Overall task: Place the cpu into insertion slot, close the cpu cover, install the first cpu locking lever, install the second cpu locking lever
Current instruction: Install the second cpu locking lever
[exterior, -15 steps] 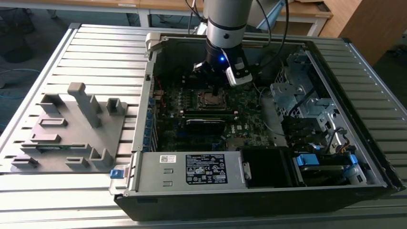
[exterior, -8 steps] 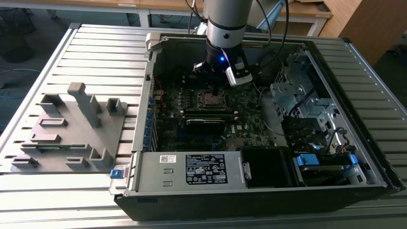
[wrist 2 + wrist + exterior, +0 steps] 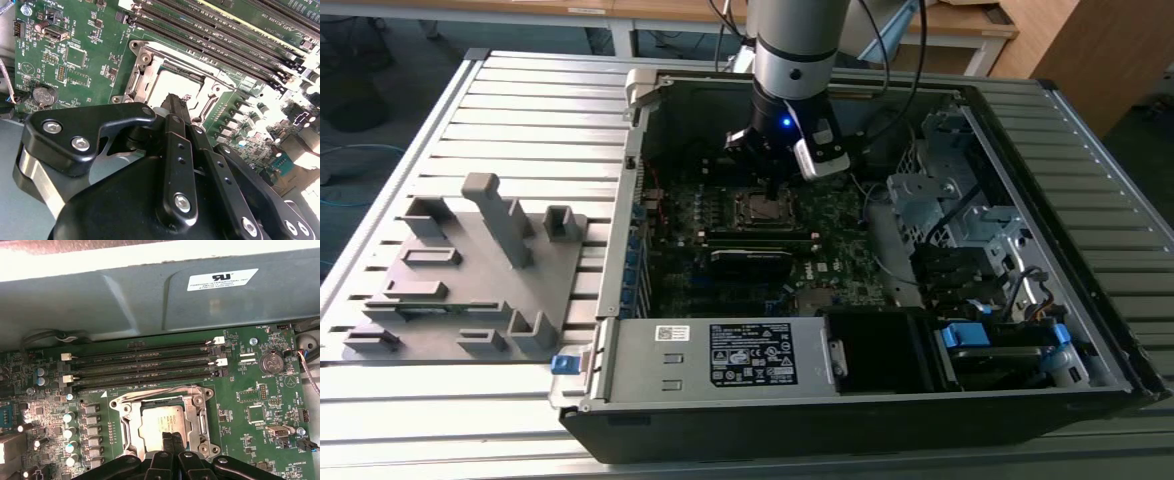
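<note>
Silver cover (image 3: 197,412) lay shut over the cpu (image 3: 160,422); the gripper (image 3: 170,439), fingers together, seemingly worked a locking lever (image 3: 165,389).

Open room straight above the socket cover (image 3: 165,415); hemmed by memory slots (image 3: 145,365) just beside it, case wall (image 3: 150,295) beyond those, drive cage (image 3: 947,200) farther off.

Your arm (image 3: 790,60) comes down from 12 o'clock, wrist vertical; the gripper (image 3: 170,440) points straight down, fingers (image 3: 175,107) pressed together.
</note>
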